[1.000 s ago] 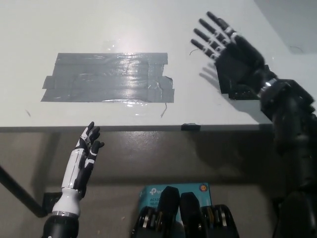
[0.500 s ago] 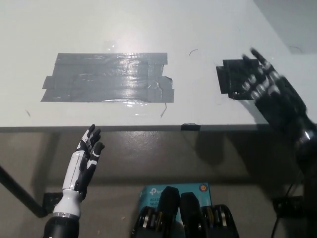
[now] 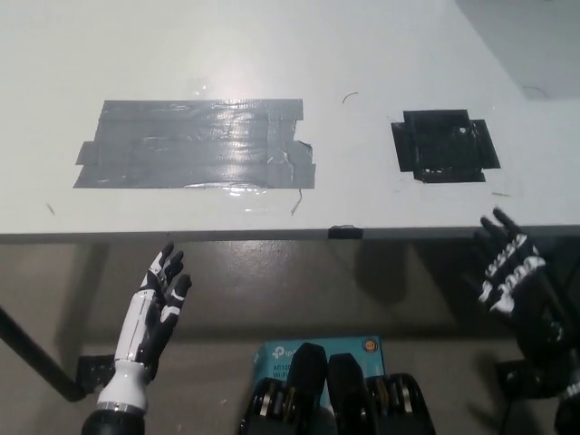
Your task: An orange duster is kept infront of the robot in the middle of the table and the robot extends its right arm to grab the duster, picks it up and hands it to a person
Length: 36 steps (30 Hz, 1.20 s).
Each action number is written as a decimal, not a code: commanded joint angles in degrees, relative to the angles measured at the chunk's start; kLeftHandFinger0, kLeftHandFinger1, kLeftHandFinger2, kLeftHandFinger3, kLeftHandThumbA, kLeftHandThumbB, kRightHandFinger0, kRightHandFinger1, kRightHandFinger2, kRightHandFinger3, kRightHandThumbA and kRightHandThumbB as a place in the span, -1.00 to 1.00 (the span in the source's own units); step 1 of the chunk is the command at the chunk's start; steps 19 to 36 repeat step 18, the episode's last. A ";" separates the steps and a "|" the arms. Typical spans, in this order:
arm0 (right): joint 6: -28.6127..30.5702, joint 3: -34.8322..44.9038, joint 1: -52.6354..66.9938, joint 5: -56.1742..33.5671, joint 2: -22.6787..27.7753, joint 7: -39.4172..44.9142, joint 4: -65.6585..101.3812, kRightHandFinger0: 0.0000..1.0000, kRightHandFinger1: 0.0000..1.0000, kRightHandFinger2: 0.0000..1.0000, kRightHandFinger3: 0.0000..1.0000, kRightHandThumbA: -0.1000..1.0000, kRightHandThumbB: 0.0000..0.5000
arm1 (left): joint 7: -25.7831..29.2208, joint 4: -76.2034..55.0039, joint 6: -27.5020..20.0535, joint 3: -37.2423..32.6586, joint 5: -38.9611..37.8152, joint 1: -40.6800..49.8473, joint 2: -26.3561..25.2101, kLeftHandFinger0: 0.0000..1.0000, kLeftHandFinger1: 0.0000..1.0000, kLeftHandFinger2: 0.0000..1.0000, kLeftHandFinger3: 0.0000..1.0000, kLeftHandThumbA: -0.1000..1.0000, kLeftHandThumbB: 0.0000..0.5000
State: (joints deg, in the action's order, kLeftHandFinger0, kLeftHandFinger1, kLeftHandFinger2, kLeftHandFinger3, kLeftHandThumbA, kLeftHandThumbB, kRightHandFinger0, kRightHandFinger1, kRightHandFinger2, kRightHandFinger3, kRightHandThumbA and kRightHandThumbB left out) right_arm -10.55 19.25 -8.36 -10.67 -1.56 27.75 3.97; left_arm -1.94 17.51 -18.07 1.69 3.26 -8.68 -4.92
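Note:
No orange duster shows anywhere in the head view. My black right hand (image 3: pixel 512 276) hangs open below the table's front edge at the lower right, fingers spread and holding nothing. My white left hand (image 3: pixel 156 304) rests open at the lower left, also below the table edge, fingers apart and pointing up. The white table (image 3: pixel 362 54) fills the upper half of the picture.
A large patch of grey tape (image 3: pixel 195 143) lies on the table left of centre. A square of black tape (image 3: pixel 444 145) sits to the right, and a small black tab (image 3: pixel 344 231) marks the front edge. A teal box (image 3: pixel 317 349) lies on the floor.
My right hand has pulled back from over the black tape square, down and toward me, and now hangs below the table edge. The left hand has barely moved.

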 commanded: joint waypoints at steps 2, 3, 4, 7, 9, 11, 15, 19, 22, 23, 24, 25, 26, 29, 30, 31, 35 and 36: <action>36.29 -9.12 3.85 33.49 1.95 -19.12 -3.08 1.00 1.00 1.00 1.00 0.94 -0.03 | -0.42 -0.97 -2.06 -1.20 -0.02 2.06 0.38 0.77 1.00 1.00 1.00 0.65 -0.30; 35.31 -10.21 3.81 34.17 2.66 -20.23 -5.55 1.00 1.00 1.00 1.00 0.97 0.00 | -0.37 -1.30 -1.81 -1.08 -0.08 2.49 0.33 0.77 1.00 1.00 1.00 0.66 -0.29; 34.22 -10.85 3.89 34.34 3.07 -20.34 -6.34 1.00 1.00 1.00 1.00 0.97 -0.03 | -0.44 -1.51 -1.75 -1.04 -0.25 2.67 0.32 0.77 1.00 1.00 1.00 0.64 -0.31; 30.62 -12.53 4.43 34.59 4.38 -20.14 -7.39 1.00 1.00 1.00 1.00 0.93 -0.01 | -0.24 -1.78 -2.05 -1.25 0.47 3.15 0.18 0.74 0.99 1.00 1.00 0.64 -0.36; 30.80 -12.81 4.52 34.79 4.73 -20.81 -8.00 1.00 1.00 1.00 1.00 0.92 -0.01 | -0.10 -1.71 -2.11 -1.41 0.83 3.23 0.27 0.73 0.99 1.00 1.00 0.65 -0.35; 31.07 -13.57 4.75 35.22 5.33 -21.69 -8.72 1.00 1.00 1.00 1.00 0.90 -0.07 | -0.18 -1.65 -2.01 -1.52 0.66 3.37 0.39 0.73 0.99 1.00 1.00 0.65 -0.28; 30.12 -15.32 5.19 36.39 6.18 -22.91 -8.60 1.00 1.00 1.00 1.00 0.90 -0.07 | -0.57 -2.00 -1.39 -1.56 -0.11 3.50 0.37 0.73 0.99 1.00 1.00 0.63 -0.20; 30.44 -16.21 5.02 36.19 6.70 -23.95 -9.11 1.00 1.00 1.00 1.00 0.87 -0.08 | -0.28 -2.09 -1.25 -1.67 0.24 3.45 0.31 0.72 0.99 1.00 1.00 0.63 -0.19; 30.44 -16.21 5.02 36.19 6.70 -23.95 -9.11 1.00 1.00 1.00 1.00 0.87 -0.08 | -0.28 -2.09 -1.25 -1.67 0.24 3.45 0.31 0.72 0.99 1.00 1.00 0.63 -0.19; 30.44 -16.21 5.02 36.19 6.70 -23.95 -9.11 1.00 1.00 1.00 1.00 0.87 -0.08 | -0.28 -2.09 -1.25 -1.67 0.24 3.45 0.31 0.72 0.99 1.00 1.00 0.63 -0.19; 30.44 -16.21 5.02 36.19 6.70 -23.95 -9.11 1.00 1.00 1.00 1.00 0.87 -0.08 | -0.28 -2.09 -1.25 -1.67 0.24 3.45 0.31 0.72 0.99 1.00 1.00 0.63 -0.19; 30.44 -16.21 5.02 36.19 6.70 -23.95 -9.11 1.00 1.00 1.00 1.00 0.87 -0.08 | -0.28 -2.09 -1.25 -1.67 0.24 3.45 0.31 0.72 0.99 1.00 1.00 0.63 -0.19; 30.44 -16.21 5.02 36.19 6.70 -23.95 -9.11 1.00 1.00 1.00 1.00 0.87 -0.08 | -0.28 -2.09 -1.25 -1.67 0.24 3.45 0.31 0.72 0.99 1.00 1.00 0.63 -0.19; 30.44 -16.21 5.02 36.19 6.70 -23.95 -9.11 1.00 1.00 1.00 1.00 0.87 -0.08 | -0.28 -2.09 -1.25 -1.67 0.24 3.45 0.31 0.72 0.99 1.00 1.00 0.63 -0.19; 30.44 -16.21 5.02 36.19 6.70 -23.95 -9.11 1.00 1.00 1.00 1.00 0.87 -0.08 | -0.28 -2.09 -1.25 -1.67 0.24 3.45 0.31 0.72 0.99 1.00 1.00 0.63 -0.19; 30.44 -16.21 5.02 36.19 6.70 -23.95 -9.11 1.00 1.00 1.00 1.00 0.87 -0.08 | -0.28 -2.09 -1.25 -1.67 0.24 3.45 0.31 0.72 0.99 1.00 1.00 0.63 -0.19; 30.44 -16.21 5.02 36.19 6.70 -23.95 -9.11 1.00 1.00 1.00 1.00 0.87 -0.08 | -0.28 -2.09 -1.25 -1.67 0.24 3.45 0.31 0.72 0.99 1.00 1.00 0.63 -0.19; 30.44 -16.21 5.02 36.19 6.70 -23.95 -9.11 1.00 1.00 1.00 1.00 0.87 -0.08 | -0.28 -2.09 -1.25 -1.67 0.24 3.45 0.31 0.72 0.99 1.00 1.00 0.63 -0.19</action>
